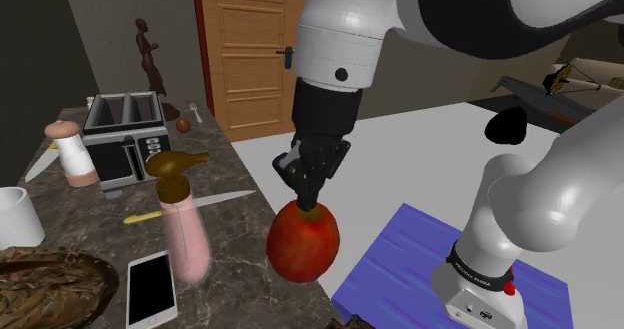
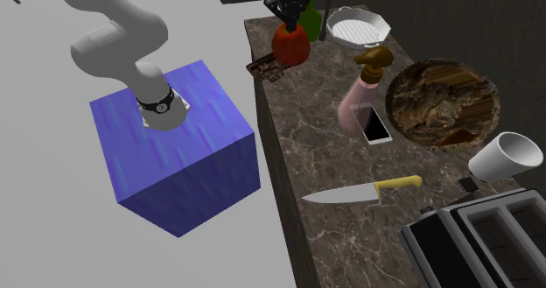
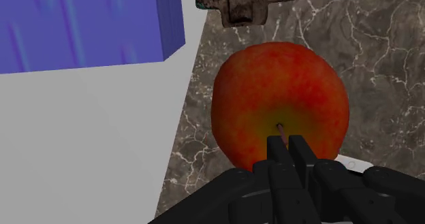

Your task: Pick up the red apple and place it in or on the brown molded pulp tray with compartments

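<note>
Robot arm [image 1: 340, 27] w/ black gripper [image 1: 308, 201] was pinched shut on the top of a red apple [image 1: 303, 242], fingers [image 3: 274, 154] pressed close together right at the stem. The apple hung from the gripper by the edge of a dark counter [image 1: 235, 262], on the side toward the stand [image 2: 175, 155]. It looked lifted clear, though contact underneath couldn't be confirmed.

Pick-up seemed done; placing was left. The brown tray [image 3: 272, 1] lay on the counter near the apple, just ahead of it along the gripper's line, w/ the apple not yet in or on it. Approx. halfway thru, by my reading.

- **Apple:** round, smooth, mottled red-orange skin, yellow-green around the stem dimple.
- **Tray:** rough, lumpy, dull brown, w/ squared notches at its edge; compartments hard to make out.
- **Counter:** glossy dark marbled surface w/ pale veins.
- **Stand:** blue box w/ lighter streaks.

Also on the counter: a pink bottle [image 1: 185, 232] w/ brown pump, a black-screened phone [image 1: 152, 287] and a yellow-handled knife [image 2: 359, 193].
</note>
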Motion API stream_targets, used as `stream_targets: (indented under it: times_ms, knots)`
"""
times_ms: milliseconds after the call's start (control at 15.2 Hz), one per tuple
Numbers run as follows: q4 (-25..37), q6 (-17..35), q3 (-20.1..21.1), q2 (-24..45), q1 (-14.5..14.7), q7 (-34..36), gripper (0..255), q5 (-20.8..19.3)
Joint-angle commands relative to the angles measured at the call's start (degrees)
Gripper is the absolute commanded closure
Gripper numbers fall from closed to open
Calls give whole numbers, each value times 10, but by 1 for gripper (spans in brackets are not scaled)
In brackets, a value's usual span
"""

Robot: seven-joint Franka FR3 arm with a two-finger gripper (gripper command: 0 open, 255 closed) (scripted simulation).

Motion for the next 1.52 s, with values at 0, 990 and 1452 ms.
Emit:
stream_targets:
  times_ms: [0, 990, 1452]
  knots:
    - [-3, -12, 10, -20, 13, 20, 255, 12]
    - [-6, -40, 90, -84, 70, 138, 255, 71]
    - [-58, 11, 106, -85, 74, 133, 255, 84]
